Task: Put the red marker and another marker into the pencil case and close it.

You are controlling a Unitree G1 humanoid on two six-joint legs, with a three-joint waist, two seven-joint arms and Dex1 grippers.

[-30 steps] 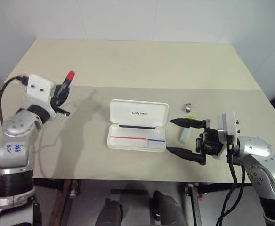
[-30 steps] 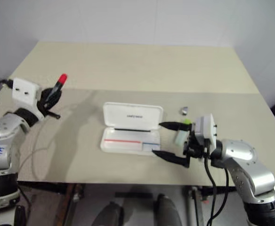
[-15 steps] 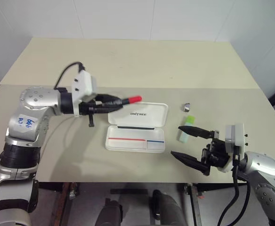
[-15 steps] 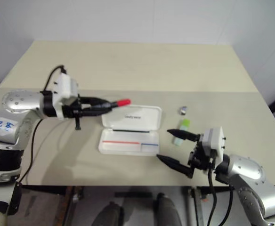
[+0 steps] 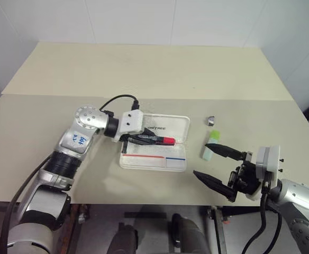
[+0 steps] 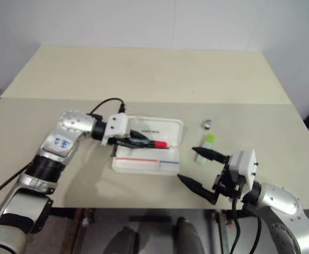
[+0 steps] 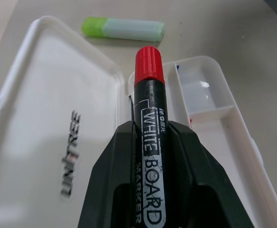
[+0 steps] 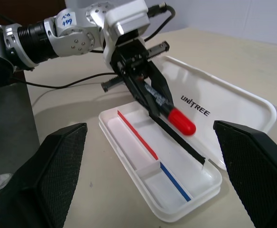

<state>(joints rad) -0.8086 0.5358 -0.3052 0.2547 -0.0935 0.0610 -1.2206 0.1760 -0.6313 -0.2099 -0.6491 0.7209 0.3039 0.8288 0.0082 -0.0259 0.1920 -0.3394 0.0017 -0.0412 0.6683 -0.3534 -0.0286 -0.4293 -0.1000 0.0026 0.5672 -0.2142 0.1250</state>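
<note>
Placement underway: our left pincer (image 5: 153, 139) grips the red marker (image 5: 162, 140) over the pencil case (image 5: 154, 159); next, lower and release. Right pincer (image 5: 218, 169) gapes wide.

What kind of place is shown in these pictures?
Probably a robot test room or lab: a bare beige table against plain white walls, holding just an open pencil case, a green highlighter and a small silver metal piece.

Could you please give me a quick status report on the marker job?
Left end effector shut on red marker, over open pencil case. Right end effector open, empty. Green highlighter on table. Nothing obstructing.
</note>
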